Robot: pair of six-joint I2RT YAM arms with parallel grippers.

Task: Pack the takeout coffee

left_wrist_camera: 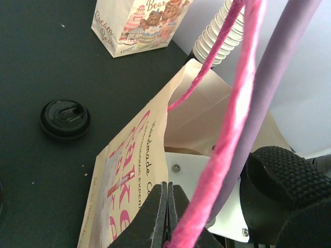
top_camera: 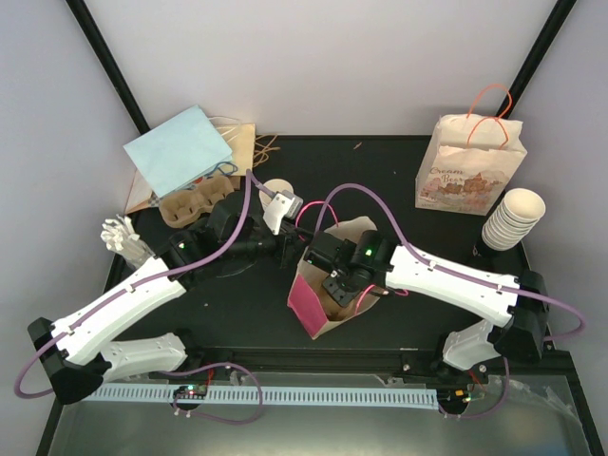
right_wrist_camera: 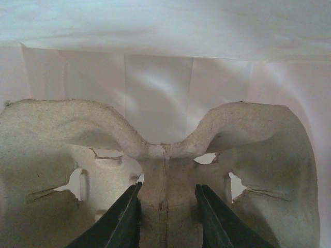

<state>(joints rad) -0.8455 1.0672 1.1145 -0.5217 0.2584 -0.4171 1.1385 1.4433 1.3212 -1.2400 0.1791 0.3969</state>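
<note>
The bag (left_wrist_camera: 129, 170) was matt kraft paper with a twisted pink cord handle (left_wrist_camera: 231, 129), the cup carrier (right_wrist_camera: 160, 150) inside it rough, fibrous moulded pulp, the lid (left_wrist_camera: 64, 119) at left glossy black plastic on the matt black desk (left_wrist_camera: 41, 51).

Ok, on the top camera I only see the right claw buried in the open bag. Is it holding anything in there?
Observer: Yes. Its wrist view shows the right claw closed on the centre post of a pulp cup carrier, down inside the bag.
Operator: Any cups in the carrier?
Observer: No cup shows in the part that view catches.
Operator: And the left claw? The arm hides it from me.
Observer: The left wrist view has the left claw shut, and it looks pinched on the bag's rim, at the open mouth.
</note>
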